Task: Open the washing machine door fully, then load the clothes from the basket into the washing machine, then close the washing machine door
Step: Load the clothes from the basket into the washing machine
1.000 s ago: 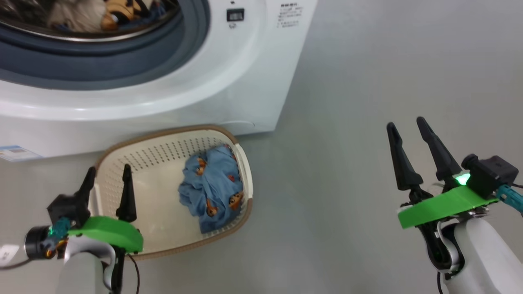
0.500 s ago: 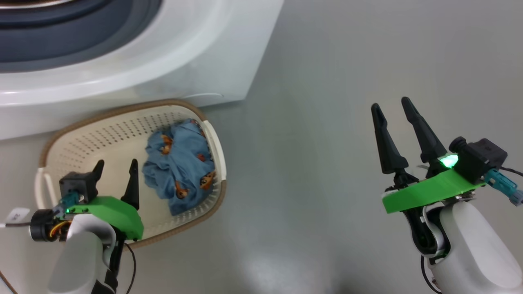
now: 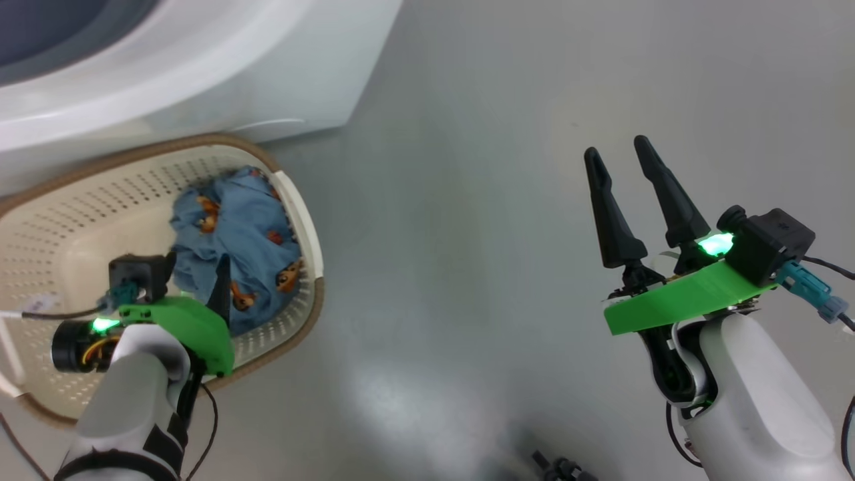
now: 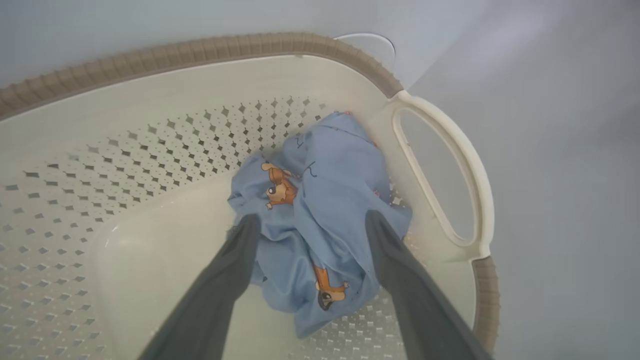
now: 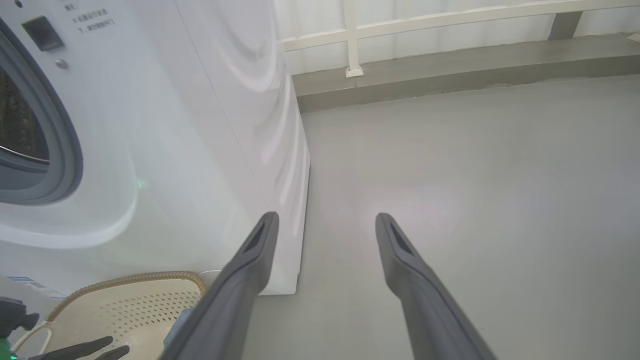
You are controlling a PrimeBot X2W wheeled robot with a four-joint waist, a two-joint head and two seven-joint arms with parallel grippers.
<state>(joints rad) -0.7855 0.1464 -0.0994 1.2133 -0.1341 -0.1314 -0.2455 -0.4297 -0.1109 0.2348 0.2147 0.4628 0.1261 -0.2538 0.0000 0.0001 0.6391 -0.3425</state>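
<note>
The cream basket (image 3: pixel 60 200) with a brown rim stands on the floor in front of the white washing machine (image 3: pixel 200 67). One light blue garment of the clothes (image 3: pixel 234 220), printed with brown figures, lies bunched at the basket's right end. My left gripper (image 3: pixel 197 264) is above the basket and open. In the left wrist view the left gripper (image 4: pixel 310 217) has one finger on each side of the blue garment (image 4: pixel 325 200). My right gripper (image 3: pixel 616 145) hangs open and holds nothing, over bare floor to the right. The washing machine door is out of view.
In the right wrist view the machine's grey gasket (image 5: pixel 60 150) and its white side panel (image 5: pixel 240 100) are to the left of the right gripper (image 5: pixel 326 216). A raised ledge (image 5: pixel 450 70) with a white railing (image 5: pixel 350 40) runs along the back. Grey floor lies open to the right.
The head camera has swung, so the scene has slid up and left. My left gripper has gone lower, toward the blue garment. The right gripper keeps its pose, open.
</note>
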